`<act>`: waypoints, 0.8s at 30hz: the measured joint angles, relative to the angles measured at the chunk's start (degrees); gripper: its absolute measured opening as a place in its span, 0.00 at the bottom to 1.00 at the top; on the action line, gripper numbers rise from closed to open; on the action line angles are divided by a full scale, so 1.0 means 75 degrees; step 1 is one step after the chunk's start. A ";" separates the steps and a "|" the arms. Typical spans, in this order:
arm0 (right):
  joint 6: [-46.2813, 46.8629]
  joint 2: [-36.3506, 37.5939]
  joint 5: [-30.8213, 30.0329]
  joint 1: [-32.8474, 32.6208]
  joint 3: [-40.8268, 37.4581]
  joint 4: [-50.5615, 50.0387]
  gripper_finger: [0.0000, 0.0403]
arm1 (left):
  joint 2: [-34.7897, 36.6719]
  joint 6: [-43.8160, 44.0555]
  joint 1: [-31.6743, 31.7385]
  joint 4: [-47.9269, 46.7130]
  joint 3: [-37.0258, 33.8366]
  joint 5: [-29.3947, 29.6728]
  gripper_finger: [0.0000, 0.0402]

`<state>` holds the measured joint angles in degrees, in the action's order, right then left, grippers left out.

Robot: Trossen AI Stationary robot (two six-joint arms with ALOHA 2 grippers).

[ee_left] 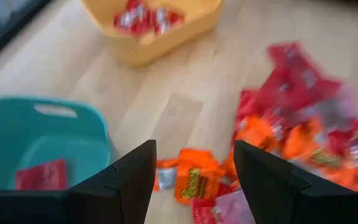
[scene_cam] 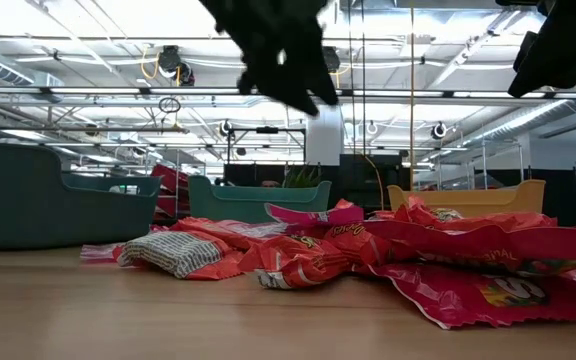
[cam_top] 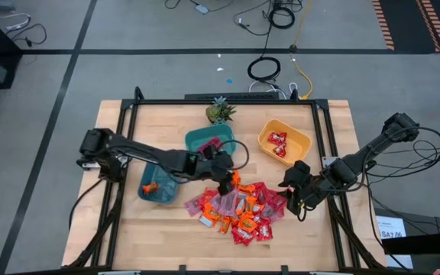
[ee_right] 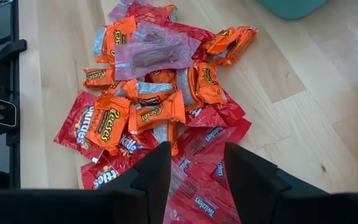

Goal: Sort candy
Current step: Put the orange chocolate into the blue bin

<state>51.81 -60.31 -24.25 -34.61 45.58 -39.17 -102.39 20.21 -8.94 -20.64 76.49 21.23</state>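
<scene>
The candy (cam_top: 239, 210) lies in a loose heap of red, orange and pink-purple wrappers on the table's near middle, also seen in the right wrist view (ee_right: 148, 106) and the low view (scene_cam: 368, 250). My left gripper (cam_top: 226, 183) hangs open above the heap's far-left edge. An orange candy (ee_left: 194, 180) shows below, between its fingers (ee_left: 132, 174), and the low view shows it raised off the table (scene_cam: 278, 60). My right gripper (cam_top: 290, 197) is open at the heap's right side, over red candies (ee_right: 197, 146). Neither touches anything.
A teal bowl (cam_top: 208, 143) with a pink-red candy stands just beyond the heap. A second teal bowl (cam_top: 159, 183), holding an orange candy, stands to the left. A yellow bowl (cam_top: 285, 141) with red candies stands far right. A small green plant (cam_top: 220, 111) stands at the far edge.
</scene>
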 joint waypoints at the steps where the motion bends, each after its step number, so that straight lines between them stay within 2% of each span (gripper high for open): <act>1: 0.0003 0.0000 0.0000 0.0000 0.0000 0.0021 0.35 | -0.0150 0.0002 0.0015 -0.0022 0.0000 -0.0007 0.56; 8: 0.0088 0.0003 0.0003 0.0000 0.0001 0.0065 0.35 | -0.1249 0.0046 0.0207 0.0262 0.0003 -0.0953 0.56; 17: 0.0094 0.0003 0.0003 0.0000 0.0003 0.0107 0.35 | -0.2056 0.0245 0.0284 0.0713 0.0007 -0.1025 0.55; 20: 0.0094 0.0001 0.0003 0.0000 0.0001 0.0119 0.35 | -0.2084 0.0245 0.0284 0.0676 0.0009 -0.1020 0.50; 24: 0.0094 0.0001 0.0003 0.0000 0.0001 0.0127 0.35 | -0.2084 0.0255 0.0282 0.0700 0.0009 -0.1017 0.37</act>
<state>52.51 -60.30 -24.23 -34.61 45.59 -38.22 -118.02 22.12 -6.83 -15.39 76.55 13.61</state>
